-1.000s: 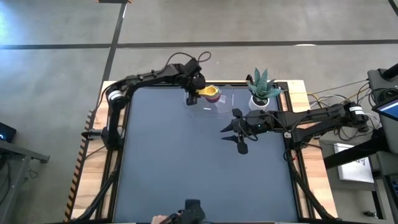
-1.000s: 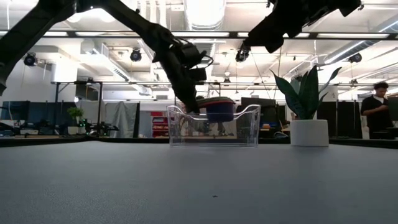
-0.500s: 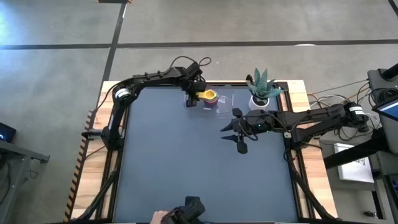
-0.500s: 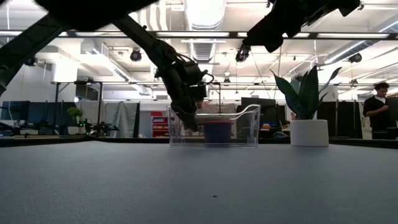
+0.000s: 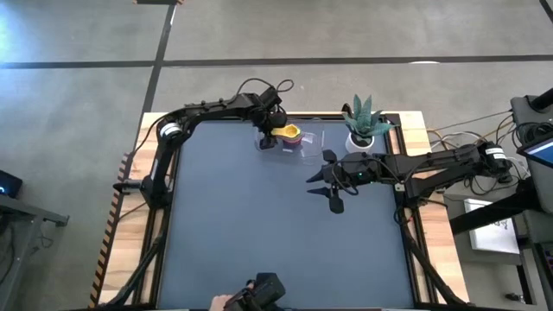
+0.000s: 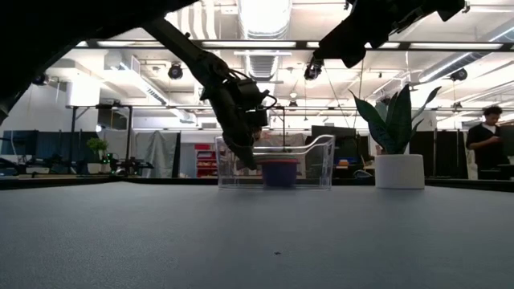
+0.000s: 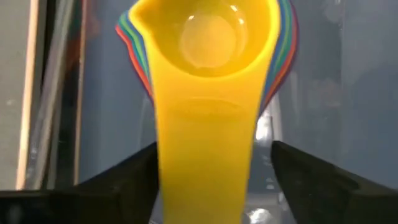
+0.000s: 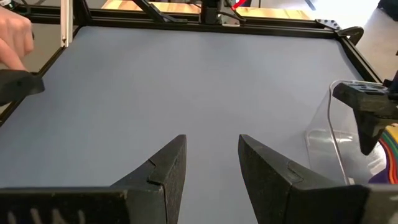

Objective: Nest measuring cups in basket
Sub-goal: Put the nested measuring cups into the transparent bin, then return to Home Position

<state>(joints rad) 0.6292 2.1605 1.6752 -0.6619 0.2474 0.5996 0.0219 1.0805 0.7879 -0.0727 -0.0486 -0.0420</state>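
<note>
The nested measuring cups (image 7: 208, 68), yellow on top, sit inside the basket (image 6: 321, 164). The left hand (image 7: 211, 180) stands apart astride the handle; the right hand (image 8: 211, 165) waits open. The task looks nearly done.

A potted plant (image 5: 363, 123) with spiky green leaves in a small white pot (image 6: 399, 171) stands at the far right corner of the dark grey table (image 5: 276, 233). A person (image 6: 487, 141) stands in the room beyond. A hand (image 5: 226, 302) on a dark object (image 5: 267, 291) shows at the table's near edge.
</note>
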